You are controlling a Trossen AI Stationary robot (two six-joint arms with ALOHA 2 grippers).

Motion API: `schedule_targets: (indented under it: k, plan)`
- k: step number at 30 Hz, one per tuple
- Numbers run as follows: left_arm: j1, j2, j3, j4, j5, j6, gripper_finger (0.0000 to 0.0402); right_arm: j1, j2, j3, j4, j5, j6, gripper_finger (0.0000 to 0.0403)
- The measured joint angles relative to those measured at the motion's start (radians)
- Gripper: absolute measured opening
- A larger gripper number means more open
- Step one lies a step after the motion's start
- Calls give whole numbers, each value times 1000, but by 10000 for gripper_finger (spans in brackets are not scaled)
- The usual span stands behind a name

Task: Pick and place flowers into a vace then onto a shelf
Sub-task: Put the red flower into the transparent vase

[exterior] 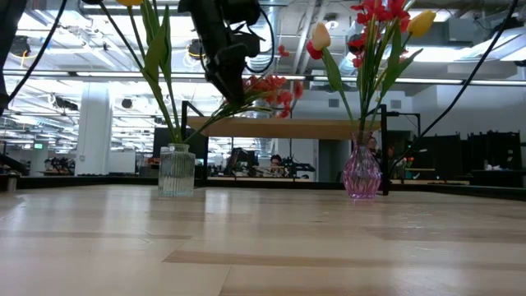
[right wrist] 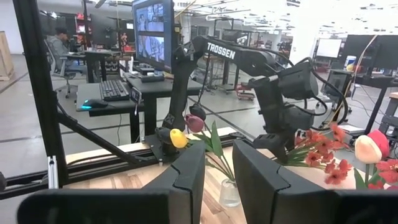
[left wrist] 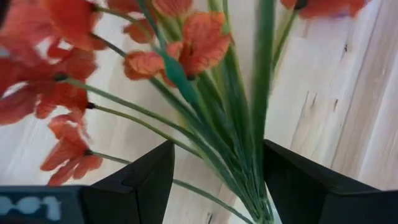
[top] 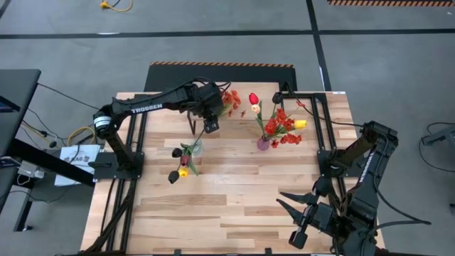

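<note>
A spray of small red-orange blossoms (left wrist: 186,50) on thin, smooth green stems runs down between the two dark, wedge-shaped fingers of the left gripper (left wrist: 217,180). The stems bunch in the gap, nearer one finger, and the fingers stand partly apart around them; from the high view the same gripper (top: 210,122) hangs above the back of the table with the blossoms beside it.

Below and just in front stands a clear ribbed glass vase (exterior: 177,170), holding a yellow tulip (top: 183,172) and dark maroon tulips (top: 175,152) on long stems with broad green leaves. To its right a rounded pink glass vase (exterior: 362,174) carries red blossoms, a red tulip (top: 253,98), a cream tulip (exterior: 320,36) and another yellow one (top: 300,124).

The tabletop (top: 234,206) is pale wood in long planks with visible grain. At its far edge sits the shelf (exterior: 279,127), a light wood plank on thin black legs. Beyond lies a grey floor with hazard-striped tape, and an open workspace with desks, monitors and a seated person.

The right gripper (top: 302,208) waits high at the front right corner, its fingers (right wrist: 186,177) narrowly parted on nothing.
</note>
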Motion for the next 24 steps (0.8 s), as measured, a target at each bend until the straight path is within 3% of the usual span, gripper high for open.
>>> schedule_targets:
  k: [11,24]
  plan:
    - [-2,0,0,-5,-26,6,216,-1,0,0,-4,1,1,77]
    - [-10,-9,3,-15,-38,3,61,-1,0,0,-1,2,2,77]
